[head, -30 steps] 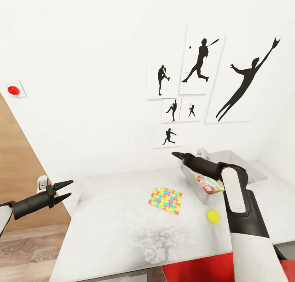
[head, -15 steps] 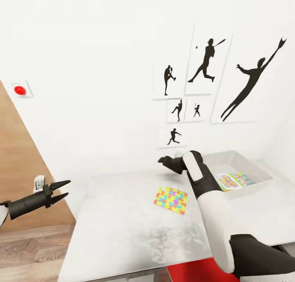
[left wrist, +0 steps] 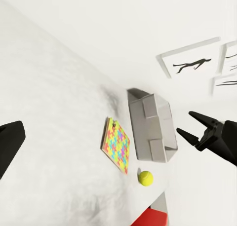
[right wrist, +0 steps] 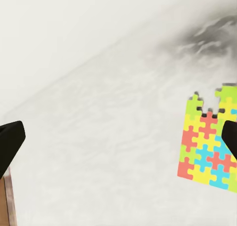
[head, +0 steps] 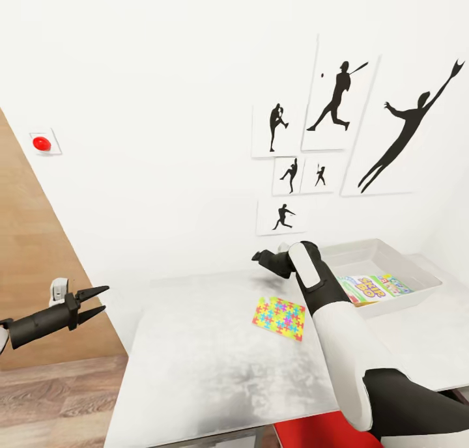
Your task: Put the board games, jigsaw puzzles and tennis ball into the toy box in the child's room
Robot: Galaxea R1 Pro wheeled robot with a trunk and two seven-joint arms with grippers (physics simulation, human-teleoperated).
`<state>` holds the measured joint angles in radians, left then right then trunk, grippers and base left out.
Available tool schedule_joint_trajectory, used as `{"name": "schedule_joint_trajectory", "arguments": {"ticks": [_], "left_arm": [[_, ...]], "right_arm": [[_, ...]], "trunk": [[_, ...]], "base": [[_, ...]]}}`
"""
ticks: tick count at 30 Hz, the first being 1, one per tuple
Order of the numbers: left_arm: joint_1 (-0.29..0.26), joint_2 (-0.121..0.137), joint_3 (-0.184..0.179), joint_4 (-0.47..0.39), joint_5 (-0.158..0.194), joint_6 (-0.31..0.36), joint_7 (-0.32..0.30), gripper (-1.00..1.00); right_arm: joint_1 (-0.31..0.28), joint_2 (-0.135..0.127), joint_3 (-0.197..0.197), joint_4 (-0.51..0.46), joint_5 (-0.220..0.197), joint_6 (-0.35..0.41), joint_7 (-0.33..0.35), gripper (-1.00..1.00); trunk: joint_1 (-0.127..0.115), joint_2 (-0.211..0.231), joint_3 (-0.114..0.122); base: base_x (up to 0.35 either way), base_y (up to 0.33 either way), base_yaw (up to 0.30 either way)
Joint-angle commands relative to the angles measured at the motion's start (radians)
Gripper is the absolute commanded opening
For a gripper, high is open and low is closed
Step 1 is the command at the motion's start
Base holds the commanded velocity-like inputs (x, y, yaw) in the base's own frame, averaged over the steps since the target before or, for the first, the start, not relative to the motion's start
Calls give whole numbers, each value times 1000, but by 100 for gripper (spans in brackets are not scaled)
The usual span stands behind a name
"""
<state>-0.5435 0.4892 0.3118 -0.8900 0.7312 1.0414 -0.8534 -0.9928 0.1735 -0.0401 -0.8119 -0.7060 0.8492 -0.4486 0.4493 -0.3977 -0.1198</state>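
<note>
We see a long pale grey-white bench (head: 215, 363) with a faintly mottled, matte top set against a smooth white wall hung with flat black sports-silhouette pictures (head: 335, 96). On it lies 1 thin flat square jigsaw puzzle (head: 279, 318) of interlocking yellow, blue, pink and green pieces, flat on the surface near the middle; from the right wrist camera its notched edge and knobbed pieces (right wrist: 210, 147) are sharp. Beside it, toward the wall corner, stands the shallow light-grey rectangular toy box (head: 417, 275) with flared sides, and inside it rests a flat printed board game box (head: 374, 287) in green, yellow and blue. From the left wrist camera we also make out the small round yellow-green tennis ball (left wrist: 145, 177) on the bench just beside the toy box (left wrist: 150, 130) and near a corner of the puzzle (left wrist: 117, 144). Our right arm, white shell with black joints, reaches across the bench; the right hand (head: 259, 256) hovers above the surface near the wall, between puzzle and toy box rim, grasping nothing, its 2 dark fingers spread wide at the edges of its wrist view. Our left hand (head: 94, 303) hangs off the bench's end, over the wood-plank floor (head: 58, 402), its 2 pointed black fingers parted and empty. A small red button plate (head: 43, 143) sits on the wall.
</note>
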Motion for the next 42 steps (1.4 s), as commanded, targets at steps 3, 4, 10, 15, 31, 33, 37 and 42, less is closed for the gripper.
{"name": "schedule_joint_trajectory", "arguments": {"ticks": [3,4,10,15,31,33,37,42], "left_arm": [[-1,3,1,0,2,5,-10,100],[0,5,1,0,2,5,-15,100],[13,21,-4,0,-7,6,-230,100],[47,47,-8,0,-24,3,-374,100],[59,59,-9,-1,-38,-3,-418,100],[59,60,-9,-1,-39,-3,-418,100],[59,61,-8,-1,-40,-4,-418,100],[59,61,-8,-1,-41,-4,-417,100]], "right_arm": [[0,1,-3,-2,-10,2,-10,100],[0,1,-3,-3,-10,1,-10,100],[0,-12,-4,-1,-7,0,-11,100],[-1,-28,-4,2,-5,-1,-15,100],[-2,-30,-3,3,13,-60,-178,100],[-3,-31,-2,3,14,-70,-181,100],[-3,-35,-3,5,32,-88,-183,100],[-2,-43,-3,6,67,-96,-183,100]], "trunk": [[1,-2,-3],[1,-2,-3],[1,-2,-11],[1,-2,-19],[1,-2,-45],[1,-2,-48],[1,-2,-54],[1,-2,-62]], "base": [[0,7,0],[0,3,0],[0,1,0],[0,0,0],[0,0,0],[0,0,0],[0,0,0],[0,0,0]]}}
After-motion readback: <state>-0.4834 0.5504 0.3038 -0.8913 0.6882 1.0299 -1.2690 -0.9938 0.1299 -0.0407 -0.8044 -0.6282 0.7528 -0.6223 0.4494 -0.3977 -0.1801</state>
